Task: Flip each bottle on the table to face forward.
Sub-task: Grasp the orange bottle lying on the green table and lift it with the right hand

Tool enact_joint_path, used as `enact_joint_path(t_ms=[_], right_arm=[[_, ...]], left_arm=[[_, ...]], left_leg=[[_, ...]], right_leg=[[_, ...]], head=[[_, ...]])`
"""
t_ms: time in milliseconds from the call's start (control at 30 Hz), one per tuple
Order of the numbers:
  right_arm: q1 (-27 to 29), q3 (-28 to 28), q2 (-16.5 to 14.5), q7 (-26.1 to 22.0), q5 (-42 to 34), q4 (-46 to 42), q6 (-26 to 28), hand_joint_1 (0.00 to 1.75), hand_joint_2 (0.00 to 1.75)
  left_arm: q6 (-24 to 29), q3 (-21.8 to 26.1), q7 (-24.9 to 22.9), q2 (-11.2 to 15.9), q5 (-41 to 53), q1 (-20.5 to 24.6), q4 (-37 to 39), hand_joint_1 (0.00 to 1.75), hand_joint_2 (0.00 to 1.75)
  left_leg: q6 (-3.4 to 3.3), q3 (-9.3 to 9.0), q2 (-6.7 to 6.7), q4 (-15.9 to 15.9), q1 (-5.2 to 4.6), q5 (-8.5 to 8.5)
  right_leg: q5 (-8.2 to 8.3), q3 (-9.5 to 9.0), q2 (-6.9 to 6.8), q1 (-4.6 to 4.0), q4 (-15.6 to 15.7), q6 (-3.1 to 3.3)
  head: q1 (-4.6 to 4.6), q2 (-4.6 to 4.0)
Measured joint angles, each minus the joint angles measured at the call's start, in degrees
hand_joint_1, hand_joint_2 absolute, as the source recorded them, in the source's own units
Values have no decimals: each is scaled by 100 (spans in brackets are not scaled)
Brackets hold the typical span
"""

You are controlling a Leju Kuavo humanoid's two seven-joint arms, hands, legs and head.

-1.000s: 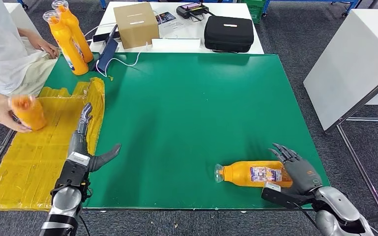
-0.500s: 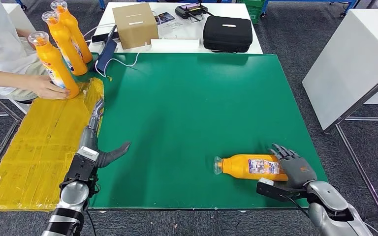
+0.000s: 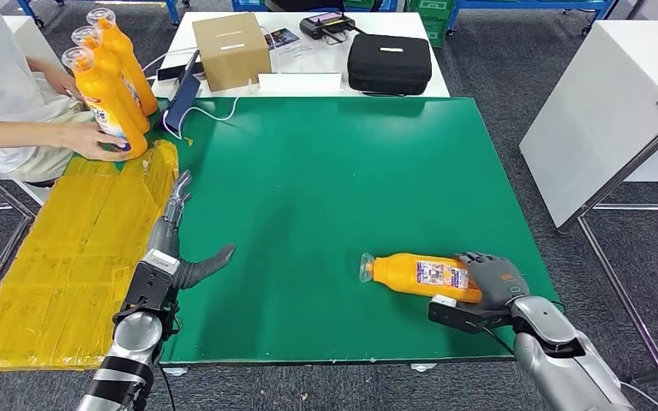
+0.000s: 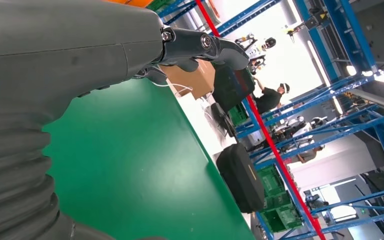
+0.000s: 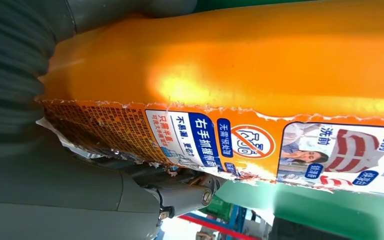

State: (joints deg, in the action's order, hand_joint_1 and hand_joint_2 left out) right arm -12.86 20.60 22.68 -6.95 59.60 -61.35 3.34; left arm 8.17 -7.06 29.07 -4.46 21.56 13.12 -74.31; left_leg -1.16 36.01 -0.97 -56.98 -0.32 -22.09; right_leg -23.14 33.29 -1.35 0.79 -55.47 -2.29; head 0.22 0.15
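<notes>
An orange bottle (image 3: 415,274) lies on its side on the green table mat (image 3: 326,171) near the front right, cap pointing left and label up. My right hand (image 3: 497,281) wraps its fingers over the bottle's base end. The right wrist view has the bottle (image 5: 230,75) lying between thumb and fingers of that hand (image 5: 55,200). My left hand (image 3: 171,244) hovers open above the mat's left edge, fingers stretched forward and thumb out, holding nothing; the same hand (image 4: 55,50) looms close in the left wrist view. Three orange bottles (image 3: 107,77) stand upright at the far left.
A person's hand (image 3: 86,139) holds the nearest upright bottle at the yellow sheet (image 3: 77,257). Behind the green mat are a cardboard box (image 3: 233,50), a black case (image 3: 390,62) and cables. A white table (image 3: 600,94) stands to the right.
The person has stood a third bottle upright beside the other two. My right hand has gone from spread fingers at the lying bottle's base to fingers curled around it.
</notes>
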Motion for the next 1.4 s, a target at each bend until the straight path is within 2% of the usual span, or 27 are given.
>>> enact_joint_path(t_ms=[200,300,367,500,633,833,1033,1267,1400], right_arm=[[12,27,-253,29,-35,1,313,175,175],[41,-3,-426,-44,-187,-38,648,175,175],[115,-86,-650,-157,-405,-154,962,175,175],[206,-380,-1300,-527,-1216,-668,1510,175,175],[216,-724,-1858,-897,-2163,-1221,1774,175,175],[245,-940,-2435,-1281,-3004,-1636,1481,175,175],[254,-915,-2806,-1463,-3333,-1627,1091,175,175],[177,-470,-3115,-1575,-3327,-1055,466,175,175],[115,-150,-3297,-1645,-3278,-542,395,175,175]], left_arm=[[-48,2,-19,-4,-14,-4,1,0,175],[-157,-1,-93,-7,-28,-11,0,0,175],[-296,-26,-176,-8,-34,-18,-1,0,175],[-632,-181,-336,-35,-11,-14,4,0,175],[-854,-502,-482,-85,-4,25,48,0,175],[-1082,-1083,-670,-125,-202,136,83,0,175],[-1191,-1368,-728,-147,-414,238,83,0,175],[-1338,-1486,-823,-166,-774,396,83,0,175],[-1384,-1487,-859,-171,-914,482,83,0,175]], left_leg=[[0,1,3,0,0,2],[0,9,9,0,0,2],[0,22,14,0,0,4],[0,47,18,-1,1,10],[-1,61,24,-1,1,12],[-2,79,27,-1,-3,10],[-1,80,27,-1,-2,10],[-1,81,26,0,1,11],[-1,83,28,0,1,11]], right_leg=[[2,-3,-1,0,-1,-4],[1,0,-1,0,-3,-5],[1,10,-2,0,-5,-5],[0,40,-5,0,-8,-6],[-2,49,-18,1,-9,-6],[-2,62,-21,3,-8,-7],[-2,65,-22,0,-8,-7],[-3,66,-22,-2,-9,-6],[-4,67,-25,-1,-9,-5]], head=[[-1,0],[0,0],[-1,0],[-3,0],[-2,0],[-1,0],[-2,0],[-1,0],[-1,0]])
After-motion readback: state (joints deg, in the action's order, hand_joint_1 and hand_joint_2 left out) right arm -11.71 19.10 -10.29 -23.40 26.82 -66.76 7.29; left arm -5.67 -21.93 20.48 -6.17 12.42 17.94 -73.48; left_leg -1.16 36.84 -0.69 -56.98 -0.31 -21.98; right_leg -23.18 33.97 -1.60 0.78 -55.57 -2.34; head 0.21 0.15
